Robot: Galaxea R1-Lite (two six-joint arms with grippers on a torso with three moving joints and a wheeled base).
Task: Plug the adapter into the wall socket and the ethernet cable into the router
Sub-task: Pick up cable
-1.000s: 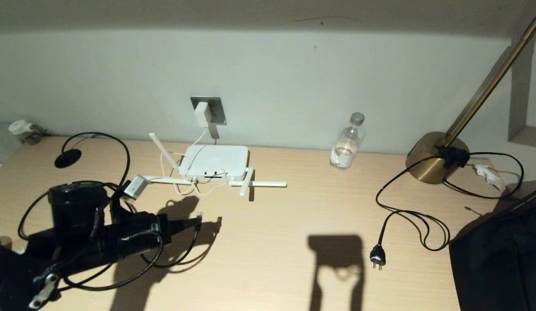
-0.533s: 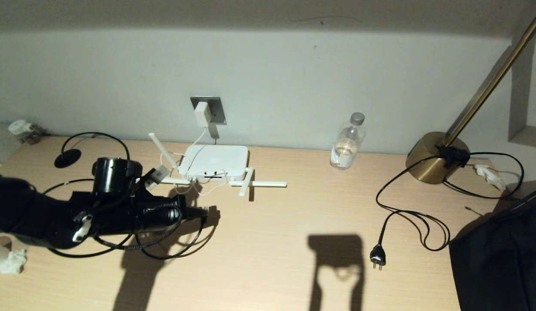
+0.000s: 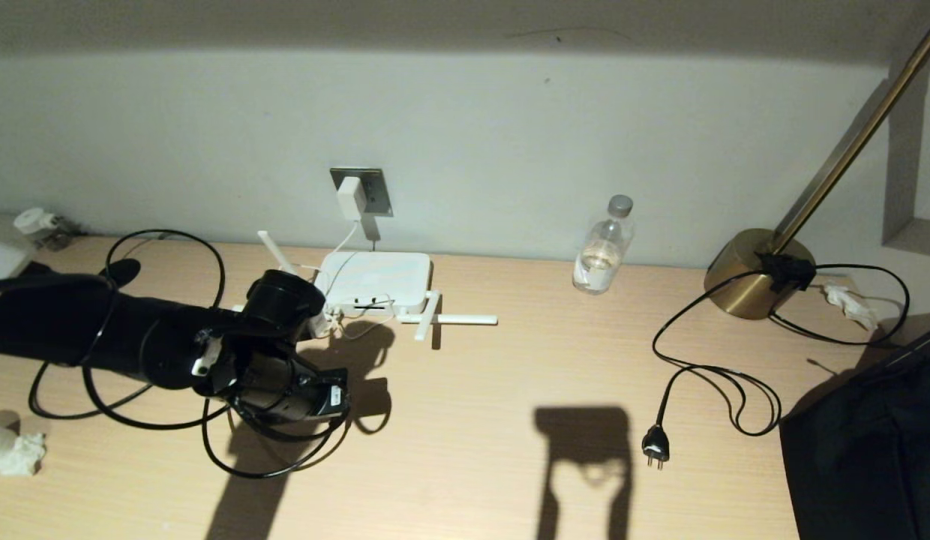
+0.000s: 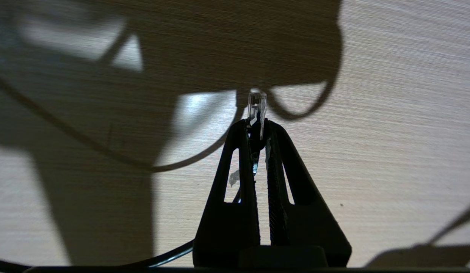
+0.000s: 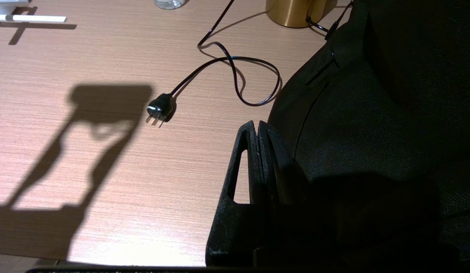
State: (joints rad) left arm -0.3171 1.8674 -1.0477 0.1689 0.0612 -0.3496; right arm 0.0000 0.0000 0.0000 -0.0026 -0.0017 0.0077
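Wood desk: black ethernet cable, clear clip connector, looped.

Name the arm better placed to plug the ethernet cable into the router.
Left. Its claw is shut on the ethernet cable connector, just in front of the router. The right claw sits shut and empty, far off beside a black bag.

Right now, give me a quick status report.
Left gripper shut on clear-tipped black ethernet cable, above desk. Right gripper shut, empty. White adapter in grey wall socket. Flat white router ports unobstructed.
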